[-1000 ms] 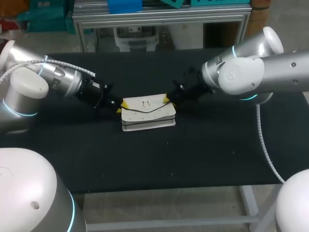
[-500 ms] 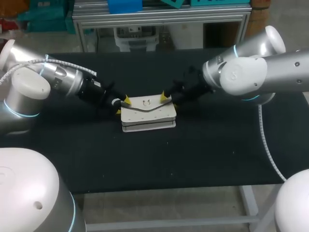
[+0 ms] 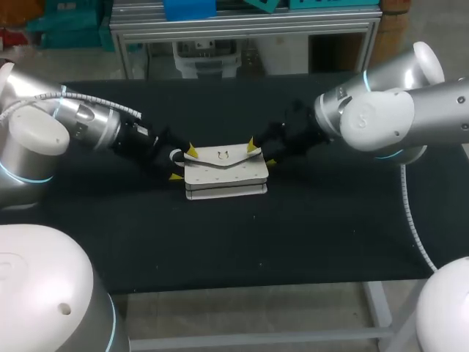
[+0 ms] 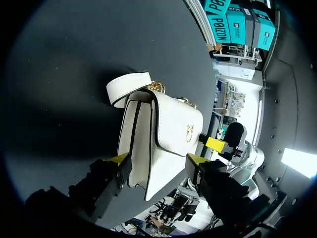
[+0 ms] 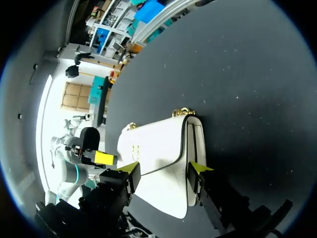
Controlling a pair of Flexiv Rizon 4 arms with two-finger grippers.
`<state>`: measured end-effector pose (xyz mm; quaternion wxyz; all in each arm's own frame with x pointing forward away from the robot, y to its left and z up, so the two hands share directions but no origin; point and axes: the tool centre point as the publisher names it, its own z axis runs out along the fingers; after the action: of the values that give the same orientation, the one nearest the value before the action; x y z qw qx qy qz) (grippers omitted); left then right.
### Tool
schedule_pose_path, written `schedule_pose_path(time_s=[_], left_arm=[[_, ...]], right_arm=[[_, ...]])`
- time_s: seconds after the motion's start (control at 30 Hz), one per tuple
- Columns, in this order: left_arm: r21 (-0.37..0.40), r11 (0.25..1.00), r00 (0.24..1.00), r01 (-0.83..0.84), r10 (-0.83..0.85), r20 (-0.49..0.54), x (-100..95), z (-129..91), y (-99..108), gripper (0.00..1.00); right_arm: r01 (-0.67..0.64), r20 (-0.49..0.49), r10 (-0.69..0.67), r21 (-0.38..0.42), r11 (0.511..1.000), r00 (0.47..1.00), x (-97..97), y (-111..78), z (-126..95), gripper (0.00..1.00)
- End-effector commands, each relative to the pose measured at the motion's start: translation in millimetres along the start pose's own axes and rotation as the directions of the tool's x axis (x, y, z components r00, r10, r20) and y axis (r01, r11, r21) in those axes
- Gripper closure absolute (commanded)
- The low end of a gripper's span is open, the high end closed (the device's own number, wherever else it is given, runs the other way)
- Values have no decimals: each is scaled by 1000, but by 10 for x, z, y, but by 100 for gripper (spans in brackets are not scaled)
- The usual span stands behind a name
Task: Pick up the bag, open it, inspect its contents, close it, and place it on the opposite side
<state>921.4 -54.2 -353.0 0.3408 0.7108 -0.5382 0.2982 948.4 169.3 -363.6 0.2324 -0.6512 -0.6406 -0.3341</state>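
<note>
Bag (image 3: 223, 170) lying flat mid counter (image 3: 293, 242), flap side up. Left end effector (image 3: 184, 163) at its 9 o'clock, right end effector (image 3: 261, 154) at 3 o'clock, both spread wide, straddling the ends, not clamped.

We see a wide black worktop (image 3: 308, 235) with a matte, cloth-like surface that runs from side to side across the head view. In the two wrist views we can make out tiny pale specks scattered over the dark cloth. Below its near edge, a pale grey metal leg (image 3: 380, 312) slants downward and meets a horizontal crossbar (image 3: 256, 339) of the same pale metal.
</note>
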Motion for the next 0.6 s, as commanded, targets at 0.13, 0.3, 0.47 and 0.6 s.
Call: schedule_pose_path(time_s=[0.13, 0.3, 0.47, 0.6], left_arm=[[6, 1000, 1000, -12, 12, 17, 17, 24, 113, 49], [8, 1000, 999, -18, 17, 38, -5, 55, 179, 55], [21, 1000, 998, -3, 1, 62, -53, 130, 167, 53], [35, 999, 997, 8, -11, 70, -62, 175, 103, 92]], right_arm=[[23, 44, -23, 3, 1000, 999, 14, -46, -193, 5], [28, 67, -29, 15, 999, 997, -67, -41, -365, 0], [56, 100, -59, 35, 998, 993, -131, -10, -519, 0], [85, 126, -93, 67, 994, 988, -180, 35, -628, 0]])
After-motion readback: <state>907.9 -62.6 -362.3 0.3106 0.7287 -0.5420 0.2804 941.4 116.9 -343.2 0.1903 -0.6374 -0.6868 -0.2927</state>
